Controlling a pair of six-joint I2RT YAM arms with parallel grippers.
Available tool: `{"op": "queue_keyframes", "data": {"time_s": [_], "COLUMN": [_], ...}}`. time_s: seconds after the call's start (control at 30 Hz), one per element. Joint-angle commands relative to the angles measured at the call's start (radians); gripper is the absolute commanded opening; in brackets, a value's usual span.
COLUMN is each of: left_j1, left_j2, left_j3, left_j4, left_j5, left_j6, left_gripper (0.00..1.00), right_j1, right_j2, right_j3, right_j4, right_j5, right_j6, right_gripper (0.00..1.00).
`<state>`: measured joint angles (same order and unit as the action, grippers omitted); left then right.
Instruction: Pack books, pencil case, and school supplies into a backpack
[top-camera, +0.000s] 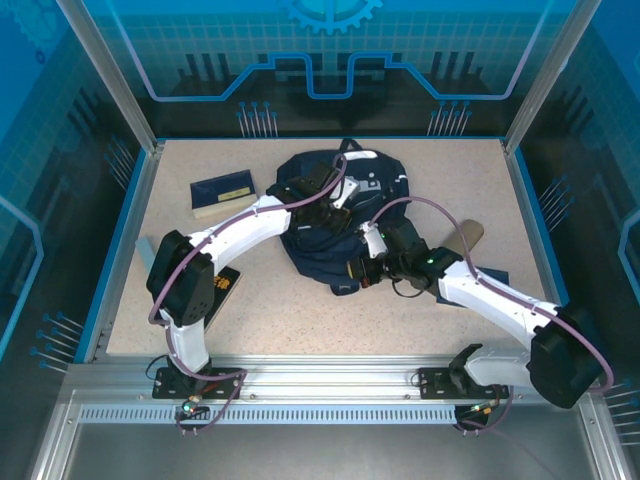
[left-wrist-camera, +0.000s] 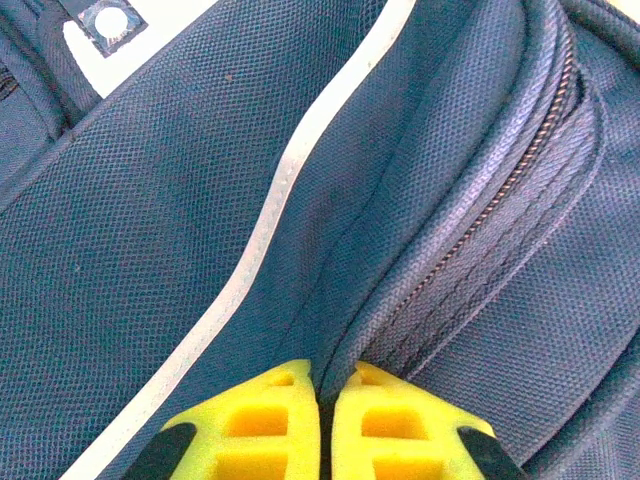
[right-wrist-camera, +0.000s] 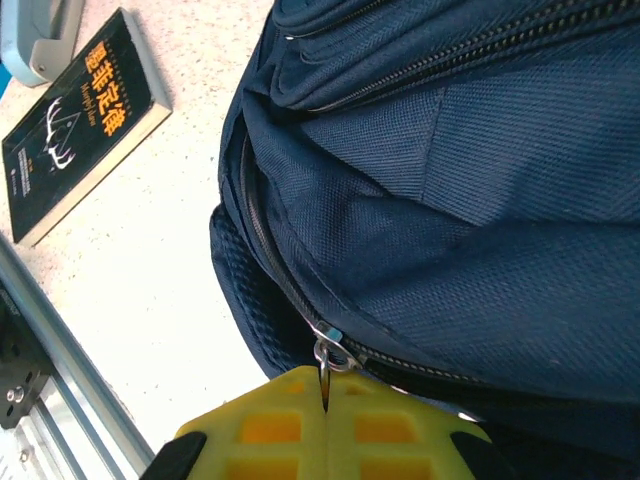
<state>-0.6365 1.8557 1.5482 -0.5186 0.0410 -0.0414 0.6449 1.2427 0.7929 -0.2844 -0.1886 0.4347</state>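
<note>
At the bottom of the top view, the aluminium rail (top-camera: 330, 380) carries both arm bases. Just above it at lower left, a black book (top-camera: 226, 284) with yellow lettering lies on the speckled surface (top-camera: 300, 320), mostly covered by the left arm's elbow. The right wrist view shows this book's cover whole, at upper left, with a white line drawing.

At centre lies the navy backpack (top-camera: 310, 240), crumpled. The right end effector (top-camera: 358, 270) sits at its lower edge. Its wrist view shows what the top view cannot: the yellow tips are clenched on the metal zipper pull (right-wrist-camera: 326, 352).

Right of it, a flat tan item (top-camera: 465, 237) is half hidden by the right arm, and I cannot tell what it is.

Farther up, the left end effector (top-camera: 330, 188) rests on the backpack's top. In its wrist view it is pinched on a fold of backpack fabric, between a white stripe (left-wrist-camera: 270, 220) and a closed zipper (left-wrist-camera: 480, 220).

At upper left, close beside the backpack, lies 1 navy book (top-camera: 222, 192) showing cream page edges.
</note>
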Motion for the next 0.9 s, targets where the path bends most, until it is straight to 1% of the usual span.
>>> {"op": "queue_keyframes", "data": {"time_s": [0.0, 0.03, 0.13, 0.17, 0.2, 0.23, 0.27, 0.33, 0.43, 0.5, 0.53, 0.63, 0.77, 0.87], "left_j1": [0.023, 0.024, 0.03, 0.03, 0.03, 0.03, 0.03, 0.03, 0.03, 0.03, 0.03, 0.03, 0.03, 0.031], "left_j2": [-0.077, -0.085, -0.113, -0.121, -0.129, -0.136, -0.14, -0.15, -0.159, -0.162, -0.162, -0.159, -0.162, -0.167], "left_j3": [-0.023, -0.034, -0.068, -0.076, -0.081, -0.083, -0.087, -0.093, -0.097, -0.097, -0.095, -0.096, -0.099, -0.104], "left_j4": [0.147, 0.154, 0.167, 0.17, 0.171, 0.172, 0.171, 0.175, 0.178, 0.181, 0.178, 0.173, 0.161, 0.158], "left_j5": [0.021, 0.029, 0.059, 0.065, 0.072, 0.075, 0.081, 0.096, 0.105, 0.108, 0.11, 0.115, 0.123, 0.134], "left_j6": [-0.065, -0.062, -0.047, -0.042, -0.039, -0.039, -0.04, -0.041, -0.047, -0.046, -0.045, -0.045, -0.04, -0.04], "left_gripper": [0.0, 0.0, 0.0, 0.0, 0.0, 0.0, 0.0, 0.0, 0.0, 0.0, 0.0, 0.0, 0.0, 0.0], "right_j1": [0.004, -0.008, -0.073, -0.1, -0.135, -0.173, -0.211, -0.287, -0.334, -0.335, -0.335, -0.328, -0.31, -0.303], "right_j2": [-0.058, -0.085, -0.179, -0.207, -0.232, -0.248, -0.257, -0.26, -0.222, -0.181, -0.153, -0.091, -0.044, -0.015], "right_j3": [0.007, 0.006, 0.0, 0.001, 0.002, 0.006, 0.011, 0.026, 0.068, 0.08, 0.119, 0.157, 0.186, 0.196], "right_j4": [0.01, -0.004, -0.077, -0.105, -0.133, -0.156, -0.174, -0.193, -0.204, -0.195, -0.186, -0.17, -0.171, -0.182], "right_j5": [0.048, 0.066, 0.124, 0.133, 0.133, 0.122, 0.098, 0.03, -0.033, -0.066, -0.088, -0.122, -0.1, -0.085], "right_j6": [0.125, 0.14, 0.2, 0.229, 0.262, 0.3, 0.336, 0.406, 0.465, 0.482, 0.492, 0.505, 0.507, 0.512], "right_gripper": [0.08, 0.14, 0.38, 0.49, 0.57, 0.61, 0.63, 0.63, 0.64, 0.63, 0.62, 0.56, 0.48, 0.46]}}
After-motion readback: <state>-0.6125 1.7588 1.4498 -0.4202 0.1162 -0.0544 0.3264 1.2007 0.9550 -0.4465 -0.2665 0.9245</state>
